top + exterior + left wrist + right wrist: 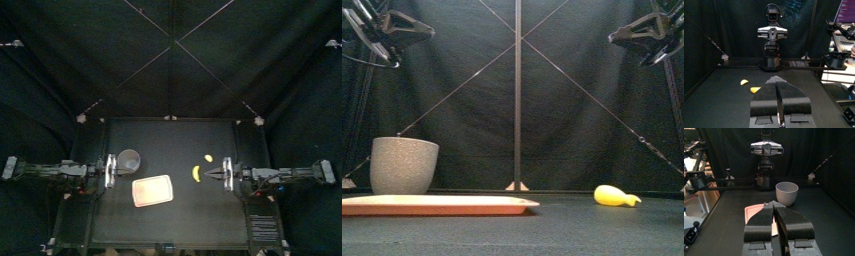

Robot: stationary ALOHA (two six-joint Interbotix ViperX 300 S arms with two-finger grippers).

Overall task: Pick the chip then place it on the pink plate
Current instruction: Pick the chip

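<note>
On the tabletop (171, 138), right half: two yellow toys lying flat, near each other but apart.
Small yellow toy (209, 158): one; the farther back of the pair, near the right claw (229, 172).
Long yellow toy (197, 174): one; slightly curved, between the pink plate (152, 191) and the right claw, touching neither.
Task item: the chip is the small one of these two yellow toys. Both lie on the tabletop, off the plate and unheld.
Pink plate: one; flat, left of centre, toward the front.
Grey cup (130, 158): one; upright and speckled, just behind the plate, near the left claw (777, 80).
Left claw: jaws pressed together, gripping nothing; held high over the left edge.
Right claw: jaws closed tip to tip, gripping nothing; held high over the right edge.
Top view: the only one with toys, plate and cup together.
Front view: a single yellow shape at lower right, and I cannot tell which toy it is. The plate is edge-on at lower left with the cup behind it.
Left wrist view: both yellow toys, but not the plate or cup.
Right wrist view: the cup and plate, the plate partly hidden behind the claw, but not the toys.
</note>
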